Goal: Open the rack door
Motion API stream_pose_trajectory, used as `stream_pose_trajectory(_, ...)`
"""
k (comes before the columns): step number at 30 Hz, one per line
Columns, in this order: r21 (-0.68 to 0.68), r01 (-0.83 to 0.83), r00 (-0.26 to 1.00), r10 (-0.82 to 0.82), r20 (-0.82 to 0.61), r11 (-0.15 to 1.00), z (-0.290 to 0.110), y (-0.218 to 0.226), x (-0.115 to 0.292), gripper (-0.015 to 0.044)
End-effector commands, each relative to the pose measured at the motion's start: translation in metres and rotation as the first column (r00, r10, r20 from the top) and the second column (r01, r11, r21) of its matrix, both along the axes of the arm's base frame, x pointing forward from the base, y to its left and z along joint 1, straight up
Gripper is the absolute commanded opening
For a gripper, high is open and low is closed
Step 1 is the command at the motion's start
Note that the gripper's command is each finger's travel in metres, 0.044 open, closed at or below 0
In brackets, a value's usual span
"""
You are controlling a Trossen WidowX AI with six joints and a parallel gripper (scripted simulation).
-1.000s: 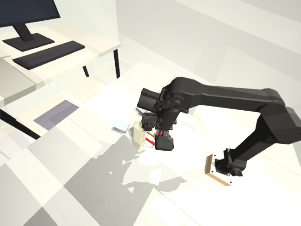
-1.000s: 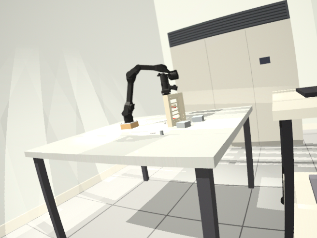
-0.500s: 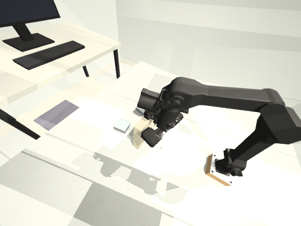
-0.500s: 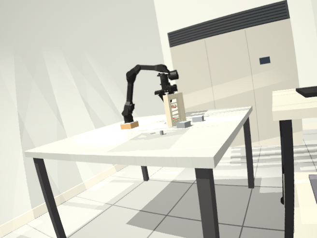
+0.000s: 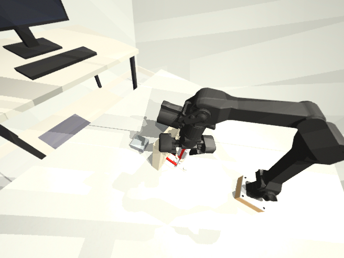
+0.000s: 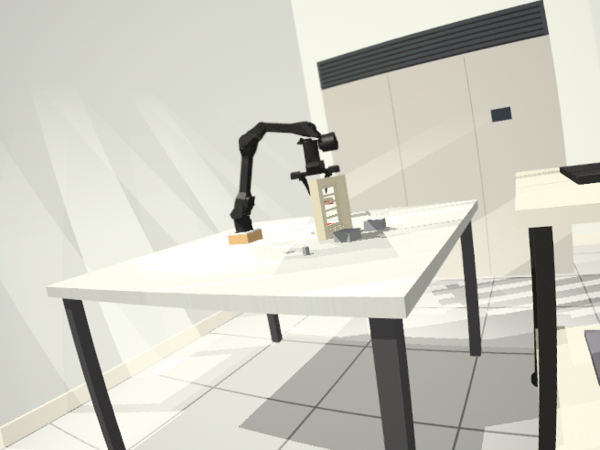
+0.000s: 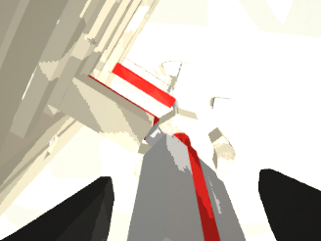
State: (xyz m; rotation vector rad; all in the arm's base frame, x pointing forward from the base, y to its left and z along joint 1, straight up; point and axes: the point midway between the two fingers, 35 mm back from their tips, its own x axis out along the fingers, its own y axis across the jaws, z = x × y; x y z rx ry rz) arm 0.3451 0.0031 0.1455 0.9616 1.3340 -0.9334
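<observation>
The upright handle, grey with a red stripe, stands beside the beige rack frame. My gripper is open over the handle. In the wrist view a black finger is on each side of the handle, with a gap on both sides. Red bars reach from the frame's side toward the handle, and red also shows through the frame in the exterior view. The door's angle and the handle's exact turn are hard to tell, because the arm and bright light hide much.
Two grey blocks lie on the table on the far side of the frame from the arm. A small grey piece lies in front of the frame in the exterior view. The arm's base has orange sides.
</observation>
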Motion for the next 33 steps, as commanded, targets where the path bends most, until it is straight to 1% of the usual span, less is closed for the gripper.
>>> stream_pose_trajectory(1,0.005,0.232,0.973,-0.232,-0.002,0.973,-0.0003,-0.0001,0.0,0.0281)
stream_pose_trajectory(6,0.01,0.463,0.886,-0.463,-0.005,0.886,-0.0003,-0.0001,0.0,0.0281)
stream_pose_trajectory(12,0.015,0.696,0.718,-0.696,-0.009,0.718,-0.0003,-0.0001,0.0,0.0281)
stream_pose_trajectory(14,0.016,0.719,0.695,-0.719,-0.01,0.694,-0.0003,-0.0001,0.0,0.0281)
stream_pose_trajectory(21,0.016,0.719,0.695,-0.719,-0.01,0.694,-0.0003,-0.0001,0.0,0.0281)
stream_pose_trajectory(29,0.016,0.719,0.695,-0.719,-0.01,0.694,-0.0003,-0.0001,0.0,0.0071)
stream_pose_trajectory(33,0.016,0.719,0.695,-0.719,-0.01,0.694,-0.0003,-0.0001,0.0,0.0044)
